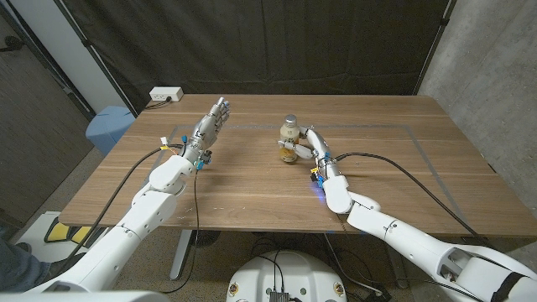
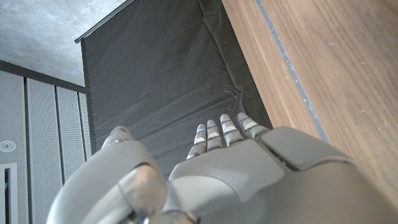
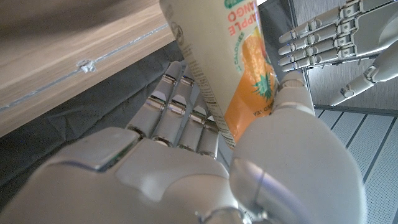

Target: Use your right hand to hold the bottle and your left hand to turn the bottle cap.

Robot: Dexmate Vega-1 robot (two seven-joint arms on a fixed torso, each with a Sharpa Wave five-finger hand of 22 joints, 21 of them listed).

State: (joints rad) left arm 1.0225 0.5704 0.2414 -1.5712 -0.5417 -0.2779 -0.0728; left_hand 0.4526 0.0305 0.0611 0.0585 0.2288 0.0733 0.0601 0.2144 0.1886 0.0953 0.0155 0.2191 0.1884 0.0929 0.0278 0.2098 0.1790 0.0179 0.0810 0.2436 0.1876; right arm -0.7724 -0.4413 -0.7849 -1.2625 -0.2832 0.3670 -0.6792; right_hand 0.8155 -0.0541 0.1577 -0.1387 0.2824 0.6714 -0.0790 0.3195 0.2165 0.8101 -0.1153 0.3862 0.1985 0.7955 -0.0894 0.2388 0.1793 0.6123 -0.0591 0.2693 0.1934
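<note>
A small bottle [image 1: 290, 141] with a silver cap [image 1: 290, 121] and an orange-and-white label stands upright near the middle of the table. My right hand [image 1: 307, 147] grips its body from the right side. In the right wrist view the bottle [image 3: 225, 68] sits between the fingers [image 3: 180, 106] and the thumb [image 3: 292, 124]. My left hand [image 1: 210, 124] hovers to the left of the bottle, well apart from it, fingers stretched out and holding nothing. The left hand [image 3: 336, 31] also shows beyond the bottle in the right wrist view. In the left wrist view its fingers [image 2: 221, 134] point out past the table edge.
The wooden table [image 1: 252, 180] carries a faint taped rectangle. A white power strip [image 1: 165, 95] lies at the far left corner. A blue bin [image 1: 107, 127] stands off the table's left side. A black curtain [image 1: 252, 42] hangs behind.
</note>
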